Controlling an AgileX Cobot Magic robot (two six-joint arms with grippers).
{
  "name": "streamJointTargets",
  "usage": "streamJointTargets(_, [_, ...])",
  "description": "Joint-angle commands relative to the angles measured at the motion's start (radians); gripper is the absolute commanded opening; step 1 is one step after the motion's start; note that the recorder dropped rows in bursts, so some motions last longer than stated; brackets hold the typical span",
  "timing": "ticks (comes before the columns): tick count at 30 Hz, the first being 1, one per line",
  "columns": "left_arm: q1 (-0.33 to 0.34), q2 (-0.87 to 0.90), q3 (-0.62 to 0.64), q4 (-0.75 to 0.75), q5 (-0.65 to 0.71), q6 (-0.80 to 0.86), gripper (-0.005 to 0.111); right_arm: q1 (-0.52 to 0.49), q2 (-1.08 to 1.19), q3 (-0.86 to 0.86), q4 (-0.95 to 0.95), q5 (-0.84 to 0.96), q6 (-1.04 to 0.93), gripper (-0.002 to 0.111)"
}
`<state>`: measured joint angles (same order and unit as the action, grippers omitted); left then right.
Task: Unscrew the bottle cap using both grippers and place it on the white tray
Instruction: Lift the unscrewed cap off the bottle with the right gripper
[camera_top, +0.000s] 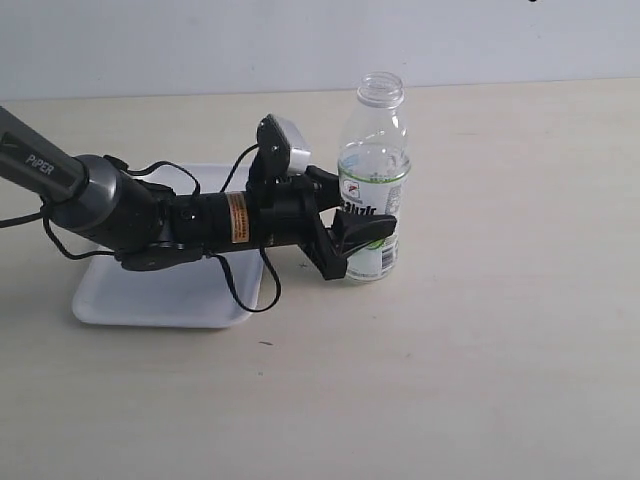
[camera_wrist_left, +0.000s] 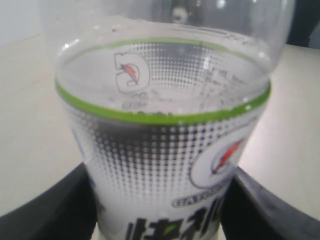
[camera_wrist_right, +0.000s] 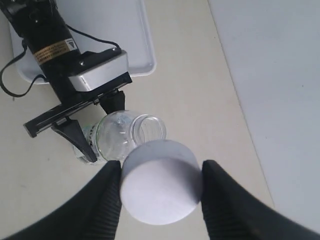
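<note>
Uncapped bottle (camera_top: 373, 190) clamped at its label by left gripper (camera_top: 352, 238), just beside white tray (camera_top: 160, 305) half hidden under the arm, bottle cap (camera_wrist_right: 161, 181) pinched by right gripper (camera_wrist_right: 161, 192), unseen in exterior view

a plain beige tabletop (camera_top: 480, 380) runs back to a pale, evenly lit bluish-white wall (camera_top: 200, 40).
</note>
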<state>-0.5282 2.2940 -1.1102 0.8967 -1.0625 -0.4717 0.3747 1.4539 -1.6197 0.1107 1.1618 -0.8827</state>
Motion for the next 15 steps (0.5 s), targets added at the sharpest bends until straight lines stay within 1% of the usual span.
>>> streamJointTargets(1, [0.0,-0.002,0.007,0.035,0.006,0.049,0.022,-0.002,-0.014,-0.002,0.033,-0.007,0.041,0.0])
streamJointTargets(5, [0.0,-0.002,0.007,0.037,0.006,0.049,0.048,-0.002,-0.014,-0.002,0.064,-0.007,0.041,0.0])
streamJointTargets(9, [0.0,-0.002,0.007,0.033,0.006,0.049,0.069,-0.002,-0.014,-0.002,0.092,-0.007,0.041,0.0])
streamJointTargets(12, [0.0,-0.004,0.007,0.033,0.006,0.055,0.082,-0.002,-0.014,-0.002,0.098,-0.007,0.043,0.0])
streamJointTargets(15, [0.004,-0.006,0.007,0.04,0.008,0.055,0.09,-0.002,-0.014,-0.002,0.098,-0.007,0.051,0.0])
